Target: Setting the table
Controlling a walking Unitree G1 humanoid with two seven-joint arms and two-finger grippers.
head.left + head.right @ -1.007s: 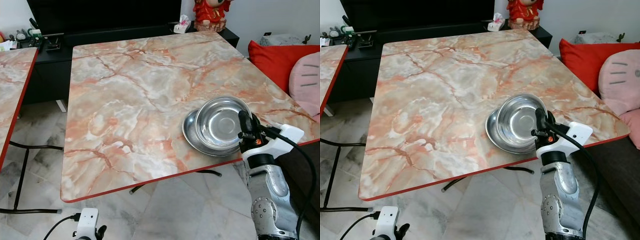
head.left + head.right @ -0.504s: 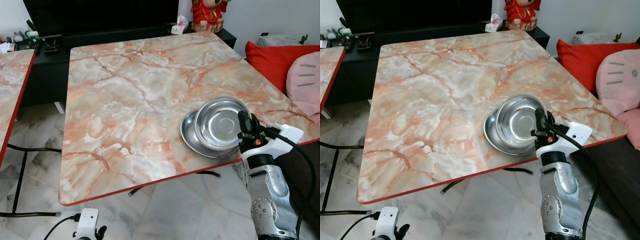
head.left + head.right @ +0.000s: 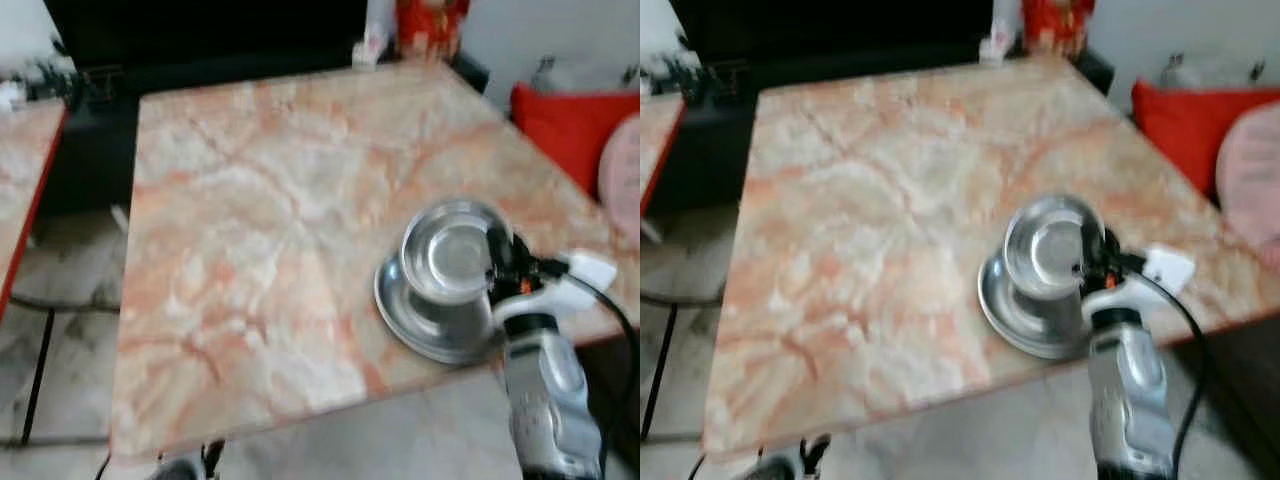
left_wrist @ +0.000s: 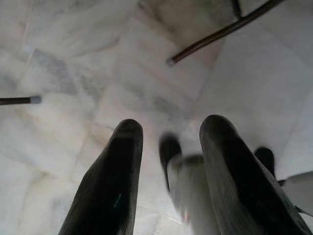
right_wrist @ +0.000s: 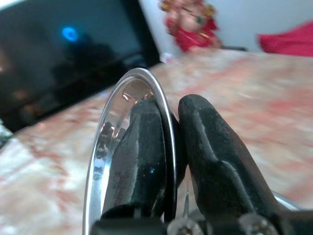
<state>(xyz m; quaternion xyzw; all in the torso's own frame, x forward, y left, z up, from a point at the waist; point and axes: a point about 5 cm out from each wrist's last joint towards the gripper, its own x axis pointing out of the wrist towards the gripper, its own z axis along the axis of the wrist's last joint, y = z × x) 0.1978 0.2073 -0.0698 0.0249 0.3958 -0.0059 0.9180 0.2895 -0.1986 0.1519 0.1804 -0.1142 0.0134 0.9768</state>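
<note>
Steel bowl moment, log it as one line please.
right tool: shut on round steel bowl rim | bowl: tilted above flat steel plate | surface: marble-patterned table | left tool: idle, open

Even daylight, soft shadows; both eye views motion-blurred; right wrist view background soft, left wrist dimmer.

Table (image 3: 260, 230) ahead, blurred. Near its right front edge: plate (image 3: 425, 320) flat on the top, bowl (image 3: 447, 252) over its far half, tilted. Right gripper (image 5: 168, 147) at the bowl's right rim, one finger inside, one outside, clamped. Second table (image 3: 25, 170) to the left. Cabinet (image 3: 210, 65) behind, figurine (image 3: 428, 25) on its right end. Cushions (image 3: 570, 125) to the right. Left gripper (image 4: 171, 161) low over floor (image 4: 73, 73), fingers apart.
</note>
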